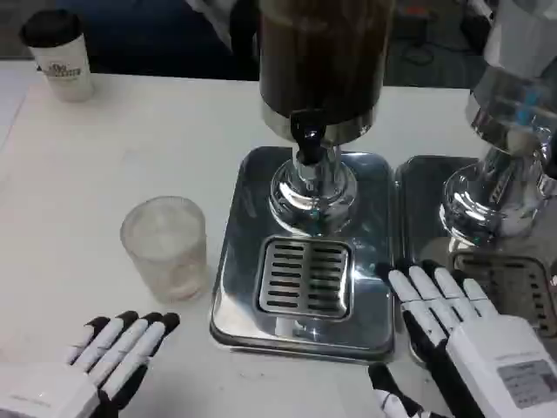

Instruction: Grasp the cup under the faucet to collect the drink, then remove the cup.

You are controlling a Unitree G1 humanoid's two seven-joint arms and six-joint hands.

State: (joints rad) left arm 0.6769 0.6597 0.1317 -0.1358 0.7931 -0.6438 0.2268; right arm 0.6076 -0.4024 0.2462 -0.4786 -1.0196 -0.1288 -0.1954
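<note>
A humanoid robot faces a drink dispenser (318,61) on a white table (130,148), both hands low at the near edge. The left hand (109,357) lies flat at the lower left, fingers straight and slightly apart, holding nothing. The right hand (470,335) rests at the lower right, between the dispenser's steel base tray (239,261) and a second dispenser (505,131) to the right; its fingers are likewise spread and empty, the fingertips (409,283) near the tray's right edge.

The clear plastic cup (165,246) stands upright on the table just left of the tray, beyond the left hand and apart from it. It appears empty, though its frosted wall makes that hard to confirm. It is not under the black faucet (306,139), which hangs above the slotted drip grate (306,277). A lidded paper coffee cup (59,54) sits at the far left corner.

By this picture the task looks to be at its opening: the cup is not yet grasped. The next move seems to call for the left hand, the nearer one, to reach forward, close around the cup's wall without crushing it, and carry it rightward onto the grate beneath the faucet. The tap lever would then need working, likely by the right hand.
</note>
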